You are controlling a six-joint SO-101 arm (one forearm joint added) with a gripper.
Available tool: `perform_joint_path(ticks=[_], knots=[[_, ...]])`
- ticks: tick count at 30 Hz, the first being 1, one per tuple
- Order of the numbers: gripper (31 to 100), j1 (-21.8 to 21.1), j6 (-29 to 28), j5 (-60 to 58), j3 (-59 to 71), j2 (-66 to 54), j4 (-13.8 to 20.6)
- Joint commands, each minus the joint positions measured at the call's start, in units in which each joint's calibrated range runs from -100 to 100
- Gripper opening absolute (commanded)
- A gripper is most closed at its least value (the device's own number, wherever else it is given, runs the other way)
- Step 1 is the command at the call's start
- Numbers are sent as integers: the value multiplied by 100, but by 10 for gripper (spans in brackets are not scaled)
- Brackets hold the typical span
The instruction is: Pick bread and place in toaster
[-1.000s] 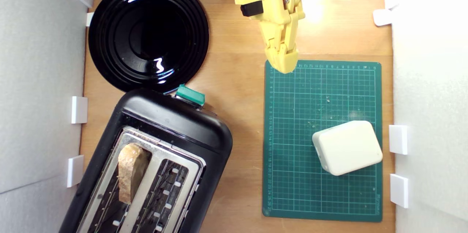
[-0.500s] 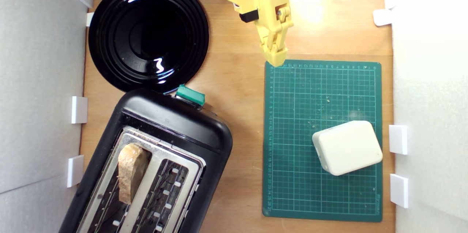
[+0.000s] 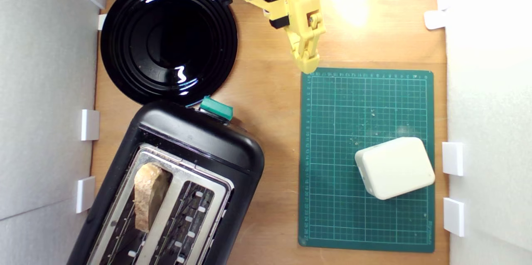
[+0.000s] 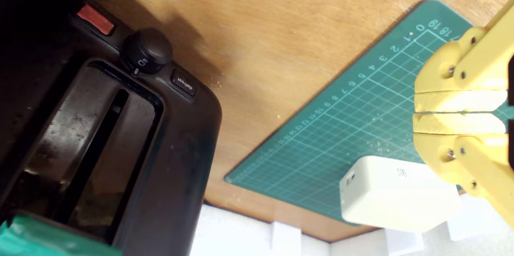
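Claw (image 3: 309, 66) closed, empty, w/ tip at mat (image 3: 365, 223) edge; bread (image 3: 146, 196) in toaster (image 3: 195, 140).

A black plate (image 3: 168, 38) sits beside the gripper — a cream box (image 3: 395, 168) lies on the green mat (image 3: 332, 152) beyond its tips.

A wooden desk (image 3: 270, 90) is carrying everything here. A glossy black plate (image 3: 168, 38) is sitting at the exterior view's upper left, with the black toaster (image 3: 199, 140) standing below it, its end overlapping the plate's rim. A green cutting mat (image 3: 332, 152) is lying to the right, scattered with crumbs.
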Motion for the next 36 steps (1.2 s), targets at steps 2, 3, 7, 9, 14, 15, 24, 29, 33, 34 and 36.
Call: perform_joint_path(ticks=[2, 3, 7, 9, 14, 15, 24, 29, 33, 34, 36], knots=[[366, 12, 87, -28, 270, -399, 34], [364, 12, 87, -28, 379, -508, 43], [362, -29, 87, -37, 660, -707, 7], [362, -37, 87, -37, 688, -724, -39], [351, -53, 61, -37, 688, -732, -48], [350, -53, 61, -37, 688, -732, -48], [348, -327, 34, -11, 697, -732, -48], [348, -311, 34, 91, 724, -732, -48], [348, -327, 34, 339, 724, -732, -48], [350, -327, 34, 364, 724, -732, -48], [355, -327, 34, 373, 724, -732, -48]])
